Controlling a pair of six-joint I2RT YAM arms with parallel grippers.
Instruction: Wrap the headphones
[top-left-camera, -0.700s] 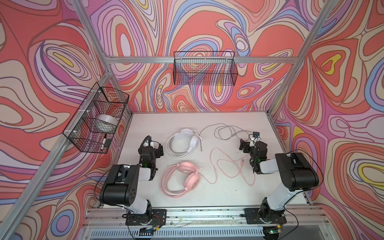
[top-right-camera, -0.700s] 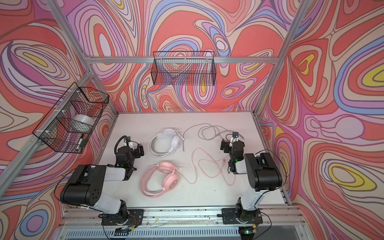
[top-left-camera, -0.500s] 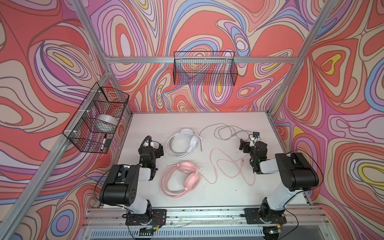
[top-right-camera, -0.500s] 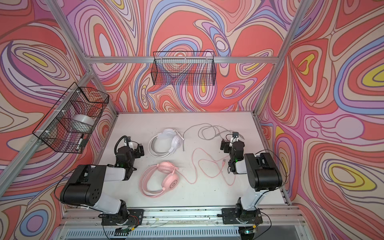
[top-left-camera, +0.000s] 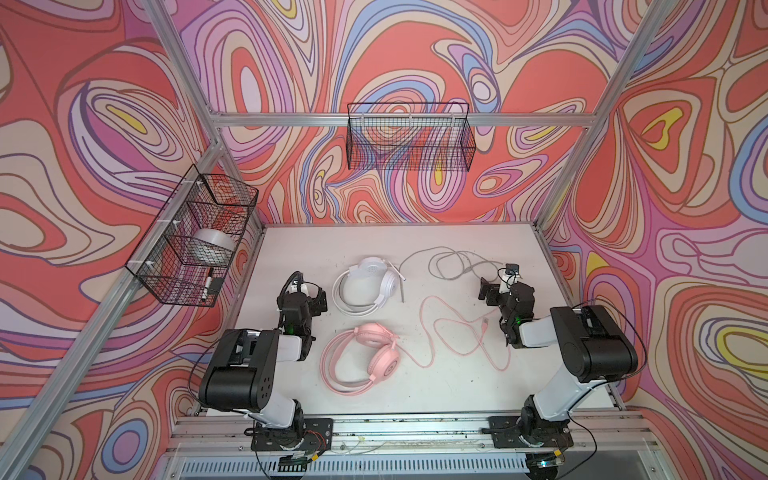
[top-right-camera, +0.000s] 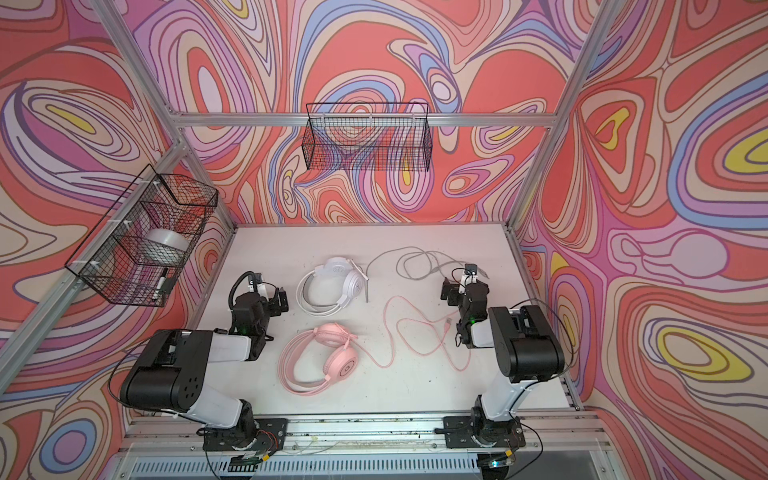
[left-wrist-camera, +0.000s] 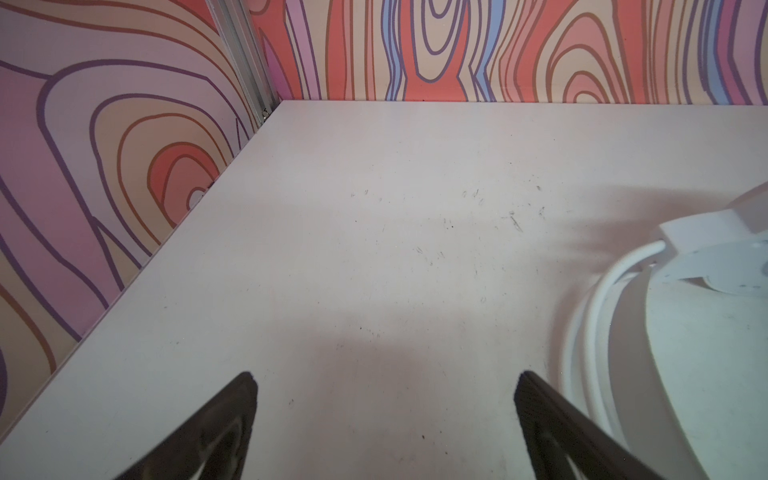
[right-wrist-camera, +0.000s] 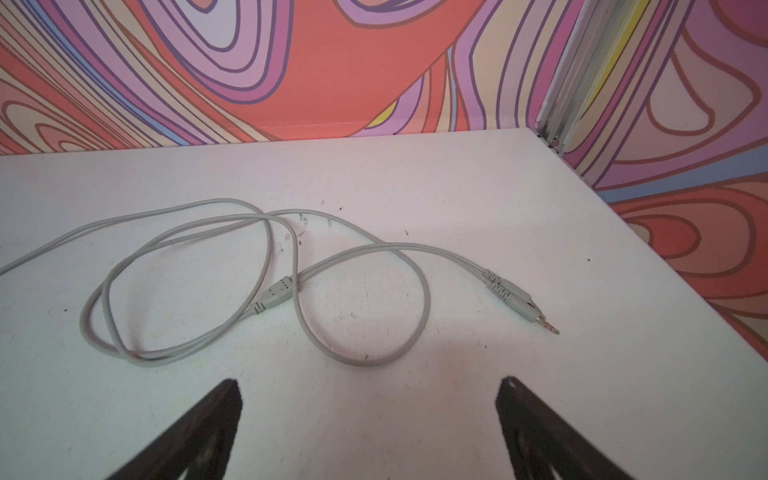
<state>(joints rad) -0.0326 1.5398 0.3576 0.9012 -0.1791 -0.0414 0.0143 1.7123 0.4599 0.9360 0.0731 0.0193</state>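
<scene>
Top views show you the white headset (top-left-camera: 365, 286) left of centre on the tabletop (top-left-camera: 457, 395), the pink headset (top-left-camera: 361, 359) nearer its front edge. Your left gripper (left-wrist-camera: 385, 378) and right gripper (right-wrist-camera: 370, 382) gape wide, holding nothing.

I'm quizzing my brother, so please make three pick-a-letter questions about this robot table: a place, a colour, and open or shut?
1. Where is the white headset? A in a basket; B on the table, farther back than the pink headset; C in an end effector.
2. What colour is the cable before the right end effector? A grey; B black; C green.
3. The left end effector is: A shut on a cable; B shut on a headband; C open, empty.
Answers: B, lies on the table; A, grey loops; C, jaws apart, nothing between.
</scene>
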